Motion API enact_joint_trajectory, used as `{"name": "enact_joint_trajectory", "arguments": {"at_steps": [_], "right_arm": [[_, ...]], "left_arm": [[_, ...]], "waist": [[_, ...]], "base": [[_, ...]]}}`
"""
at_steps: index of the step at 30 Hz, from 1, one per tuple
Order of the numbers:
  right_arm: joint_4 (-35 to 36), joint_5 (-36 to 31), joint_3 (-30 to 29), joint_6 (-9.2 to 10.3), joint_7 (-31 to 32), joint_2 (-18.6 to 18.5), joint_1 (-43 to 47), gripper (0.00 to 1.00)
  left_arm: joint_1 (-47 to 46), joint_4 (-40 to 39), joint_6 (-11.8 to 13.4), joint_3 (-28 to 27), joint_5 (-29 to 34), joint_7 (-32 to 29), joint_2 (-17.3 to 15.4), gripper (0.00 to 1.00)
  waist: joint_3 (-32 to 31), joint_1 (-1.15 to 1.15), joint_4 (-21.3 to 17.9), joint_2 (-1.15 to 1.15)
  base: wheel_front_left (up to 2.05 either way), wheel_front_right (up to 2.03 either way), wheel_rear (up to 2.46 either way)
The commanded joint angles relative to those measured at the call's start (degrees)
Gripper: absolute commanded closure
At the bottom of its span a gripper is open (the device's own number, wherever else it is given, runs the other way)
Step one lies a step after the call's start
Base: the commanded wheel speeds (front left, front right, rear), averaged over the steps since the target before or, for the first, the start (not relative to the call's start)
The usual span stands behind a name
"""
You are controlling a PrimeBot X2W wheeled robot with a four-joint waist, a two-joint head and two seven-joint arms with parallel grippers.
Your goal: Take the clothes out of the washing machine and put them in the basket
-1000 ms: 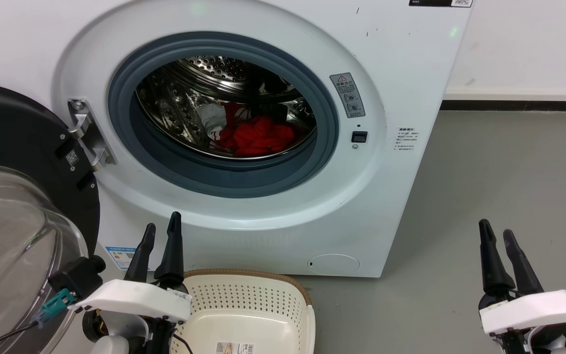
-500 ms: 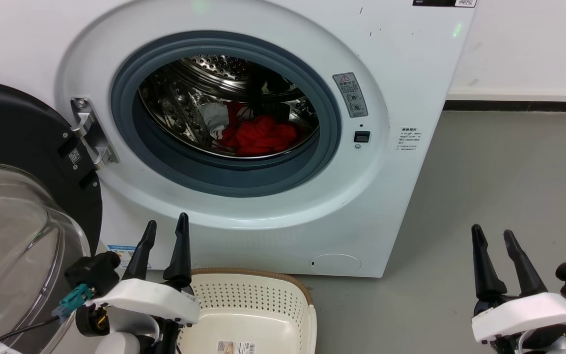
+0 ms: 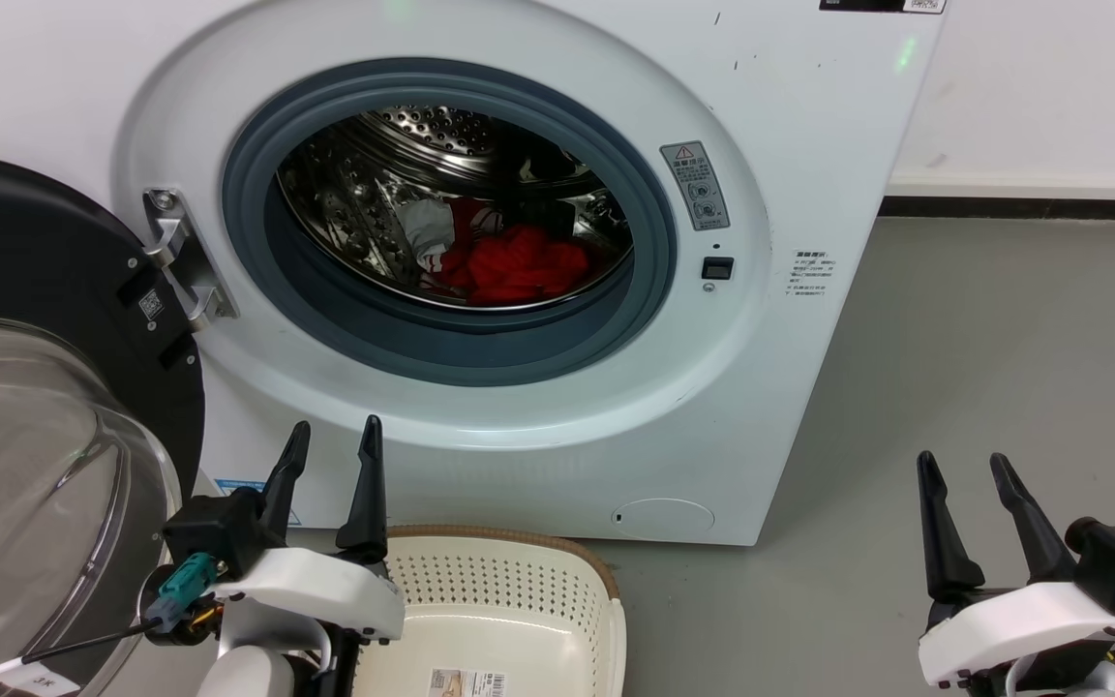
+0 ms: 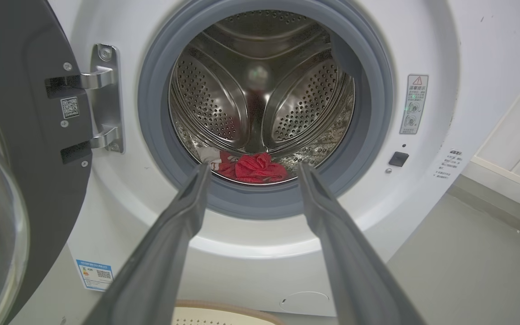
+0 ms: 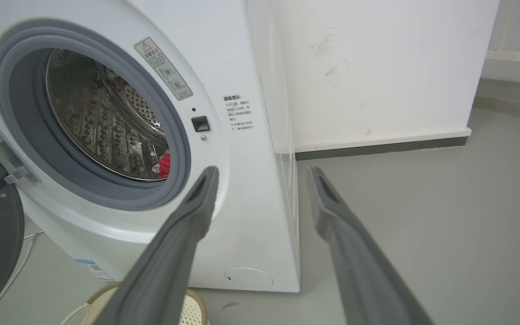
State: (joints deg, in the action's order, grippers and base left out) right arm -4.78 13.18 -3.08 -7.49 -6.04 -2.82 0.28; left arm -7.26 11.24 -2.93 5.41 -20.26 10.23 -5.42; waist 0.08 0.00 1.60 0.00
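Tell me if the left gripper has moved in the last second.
Yes. The left gripper has shifted right, toward the basket rim, its fingers still wide open.

plain white wall [image 3: 1032, 87] at the back, faint grey scuff marks [image 5: 327, 54] on it, dark skirting strip [image 3: 1022, 208] along its foot beneath a white ledge, smooth grey floor [image 3: 983, 368], soft even indoor light

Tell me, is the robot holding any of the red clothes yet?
No, nothing is held. The left gripper and the right gripper are both open and empty, and the clothes lie inside the washing machine.
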Motion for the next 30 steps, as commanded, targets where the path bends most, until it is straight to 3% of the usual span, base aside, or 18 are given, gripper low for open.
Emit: {"name": "enact_joint_trajectory", "arguments": {"at_steps": [1, 12, 30], "right_arm": [[0.73, -1.55, 0.12, 0.0, -0.35, -0.12, 0.27, 0.0], [1.2, -7.02, 0.77, 0.0, -0.62, -0.11, 0.84, 0.0], [1.32, -13.72, 1.45, 0.01, -1.4, -0.1, 1.67, 0.0]], "left_arm": [[-1.09, -0.37, 0.25, 0.28, 1.3, 0.47, -0.36, 0.0], [-1.28, -0.55, 1.28, 1.01, 6.44, 1.81, -0.83, 0.0], [-1.01, -0.45, 0.56, 0.99, 12.89, 3.85, -0.47, 0.0]], "waist": [[0.01, 0.0, 0.04, 0.0], [-0.08, 0.0, 0.51, 0.0], [-0.14, 0.0, 1.12, 0.0]], "base": [[0.0, 0.0, 0.0], [0.0, 0.0, 0.0], [0.0, 0.0, 0.0]]}}
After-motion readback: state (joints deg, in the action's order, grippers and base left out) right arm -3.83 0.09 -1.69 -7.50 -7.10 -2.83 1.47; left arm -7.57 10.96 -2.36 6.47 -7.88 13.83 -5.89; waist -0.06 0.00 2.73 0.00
